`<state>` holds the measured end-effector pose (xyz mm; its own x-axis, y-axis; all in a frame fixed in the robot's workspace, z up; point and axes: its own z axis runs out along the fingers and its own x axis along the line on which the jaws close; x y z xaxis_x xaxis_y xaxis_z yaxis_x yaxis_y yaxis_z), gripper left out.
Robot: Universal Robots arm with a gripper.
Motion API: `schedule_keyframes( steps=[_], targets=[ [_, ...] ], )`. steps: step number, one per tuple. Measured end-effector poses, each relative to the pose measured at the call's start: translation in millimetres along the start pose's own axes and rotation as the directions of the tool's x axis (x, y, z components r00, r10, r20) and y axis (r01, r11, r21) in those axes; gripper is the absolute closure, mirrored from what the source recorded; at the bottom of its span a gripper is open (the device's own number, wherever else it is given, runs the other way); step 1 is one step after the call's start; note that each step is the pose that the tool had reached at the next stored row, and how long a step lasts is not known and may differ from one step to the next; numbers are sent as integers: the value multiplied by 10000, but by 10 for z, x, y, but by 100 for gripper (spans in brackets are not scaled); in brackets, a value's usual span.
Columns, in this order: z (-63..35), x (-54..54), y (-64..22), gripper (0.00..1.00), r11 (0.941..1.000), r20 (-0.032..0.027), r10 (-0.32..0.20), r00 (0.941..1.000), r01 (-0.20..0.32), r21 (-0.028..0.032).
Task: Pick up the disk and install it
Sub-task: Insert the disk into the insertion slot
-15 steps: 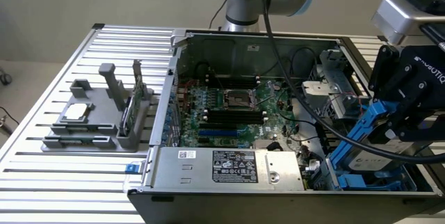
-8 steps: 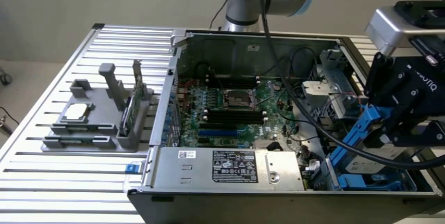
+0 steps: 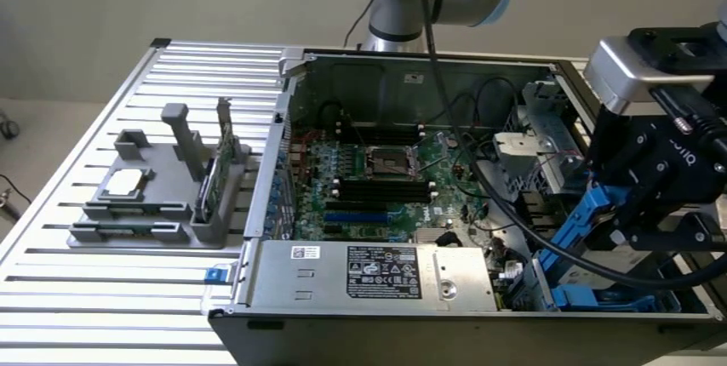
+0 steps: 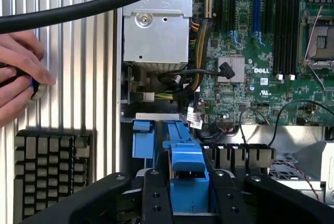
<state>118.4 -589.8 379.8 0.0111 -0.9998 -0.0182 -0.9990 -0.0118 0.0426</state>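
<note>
We see our tool (image 4: 189, 187) clamped on the disk (image 4: 185, 153) by its blue carrier, the disk tilted inside the open computer case (image 3: 375, 64), toward the exterior view's right.

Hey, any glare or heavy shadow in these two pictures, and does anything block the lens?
Exterior view: soft, even light, no harsh glare, computer case interior dimmer. Wrist view: metal power supply bright, a black cable crosses near the lens, the dark gripper clamps the disk.

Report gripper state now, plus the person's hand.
Gripper: closed on the disk, by its blue frame.
Person's hand: on the table, pinching a small object; cannot tell what.
</note>
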Motion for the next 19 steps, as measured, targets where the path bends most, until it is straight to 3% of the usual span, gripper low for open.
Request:
schedule_keyframes(
  steps=[19],
  targets=[
    [329,7,-12,67,9984,-1,-568,9984,568,-10]
  ],
)
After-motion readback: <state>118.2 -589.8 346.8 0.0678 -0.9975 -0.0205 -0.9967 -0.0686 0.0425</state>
